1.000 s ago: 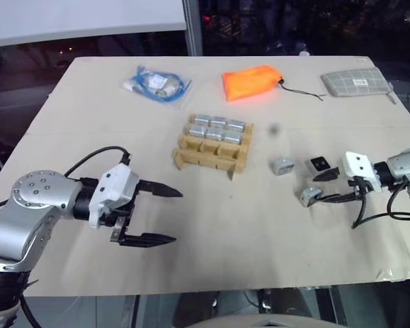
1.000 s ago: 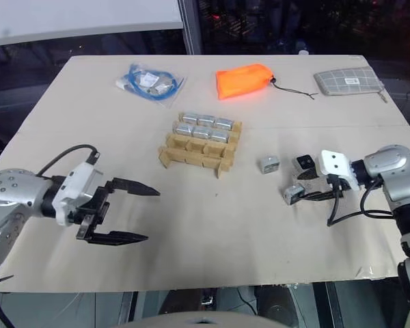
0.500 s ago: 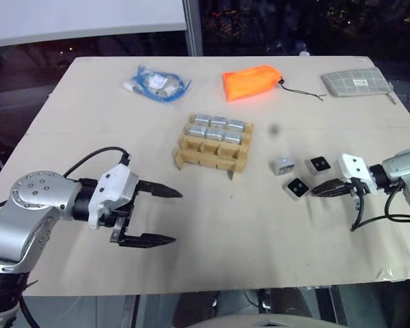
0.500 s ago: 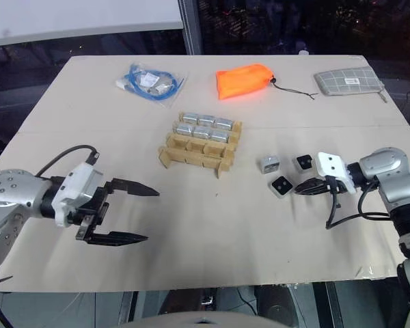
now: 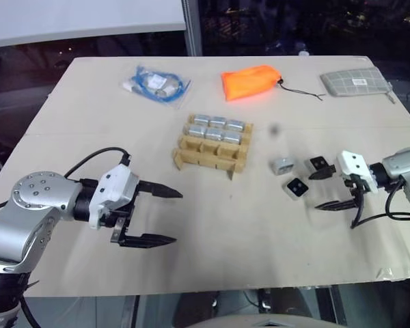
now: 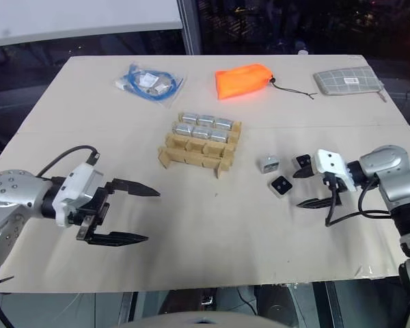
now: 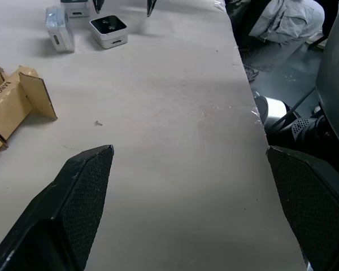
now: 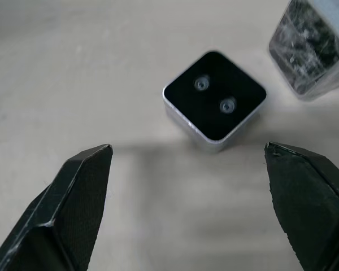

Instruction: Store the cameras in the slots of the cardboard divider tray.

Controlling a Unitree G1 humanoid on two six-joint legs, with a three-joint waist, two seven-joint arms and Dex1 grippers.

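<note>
Left hand [image 5: 152,216]: hovering over the bare near-left worktop [image 5: 212,232], its two black ribbed fingers spread wide, holding nothing.
Blue cable bag [image 5: 154,84]: lying at the far left, a clear crinkled pouch with coiled blue wire inside.
Cardboard divider tray [image 5: 212,146]: sitting mid-worktop, tan interlocking strips; the two far rows are showing six silver-grey cubes [image 5: 218,128], and the near row is looking empty.
Orange pouch [image 5: 251,81]: lying beyond the tray, soft fabric with a drawstring.
Loose cameras: three resting right of the tray, well apart from it — one silver-sided [image 5: 282,165], one with its black two-lens face up [image 5: 296,187], one black-faced [image 5: 318,163] just beside the right hand.
Right hand [image 5: 322,189]: hanging low over the worktop with fingers spread, gripping nothing; the glossy lens-up cube is lying just ahead between them.
Step in hand: seemingly lining up a pick of that cube.
Next move: likely calling for advancing, pinching its smooth flat sides squarely, then carrying it to a near-row slot.
</note>
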